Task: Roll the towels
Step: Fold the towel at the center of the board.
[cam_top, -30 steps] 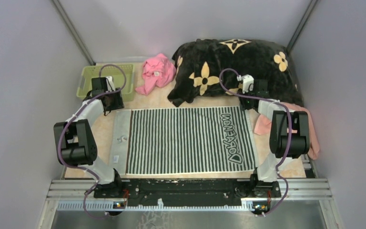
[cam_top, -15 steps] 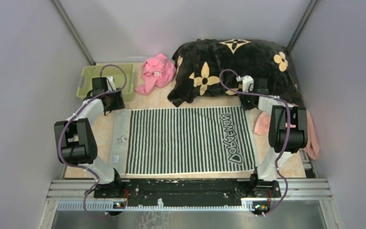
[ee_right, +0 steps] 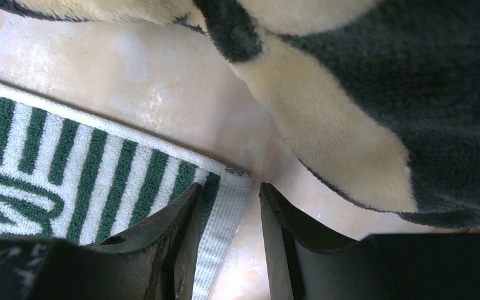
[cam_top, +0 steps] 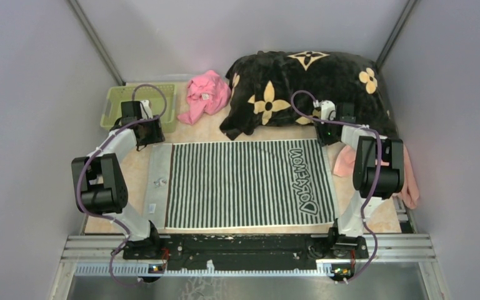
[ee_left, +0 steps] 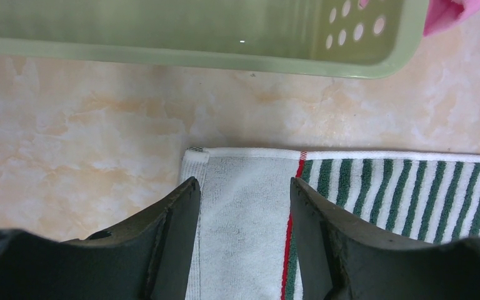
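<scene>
Black blanket (cam_top: 306, 87): upper right, edge near towel corner | striped towel (cam_top: 244, 184): flat at centre, edges straight, narrow bare table (cam_top: 200, 132) strip above | salmon towel (cam_top: 345, 164): right middle, partly under right arm (cam_top: 378, 169) | basket (cam_top: 120, 107): upper left | left gripper (ee_left: 244, 187): jaws apart over towel's white end | right gripper (ee_right: 230, 192): jaws apart astride upper-right corner hem

**Striped towel** (cam_top: 244, 184): you see 1 dark green towel with white stripes, spread flat and unrolled on the table (ee_left: 69, 125), its long side parallel to the near edge. Its left end carries a plain white band (ee_left: 244, 200) bordered by a red line. Its right end bears dark lettering (cam_top: 306, 181).

**Pink towel** (cam_top: 410, 187): 1 plain pale salmon piece, rumpled, lies just right of the striped towel's right end and is partly hidden by the right arm (cam_top: 378, 169).
</scene>
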You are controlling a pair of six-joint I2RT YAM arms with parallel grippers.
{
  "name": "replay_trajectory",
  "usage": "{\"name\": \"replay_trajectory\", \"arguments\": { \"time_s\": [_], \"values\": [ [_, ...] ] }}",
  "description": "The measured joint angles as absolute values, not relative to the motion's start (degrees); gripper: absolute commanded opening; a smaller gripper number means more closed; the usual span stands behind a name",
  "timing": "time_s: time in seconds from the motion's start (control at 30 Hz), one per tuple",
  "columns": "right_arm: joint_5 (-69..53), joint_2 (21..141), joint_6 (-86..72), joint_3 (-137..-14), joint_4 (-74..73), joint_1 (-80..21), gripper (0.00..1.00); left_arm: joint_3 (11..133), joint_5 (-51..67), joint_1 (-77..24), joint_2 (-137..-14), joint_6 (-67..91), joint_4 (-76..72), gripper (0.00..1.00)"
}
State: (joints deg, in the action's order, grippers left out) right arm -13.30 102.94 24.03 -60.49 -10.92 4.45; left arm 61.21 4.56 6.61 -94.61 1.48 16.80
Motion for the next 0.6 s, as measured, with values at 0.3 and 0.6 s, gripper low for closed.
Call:
{"name": "replay_trajectory", "arguments": {
  "time_s": [0.3, 0.6],
  "values": [
    [-16.93, 104.55, 23.79, -61.63, -10.57, 6.57, 0.39, 61.21, 5.04, 6.61, -95.04, 1.48, 16.93, 0.60],
    [-17.41, 106.69, 24.49, -64.66, -12.27, 6.55, 0.27, 61.25, 5.06, 6.61, -95.29, 1.45, 16.97, 0.60]
  ]
}}
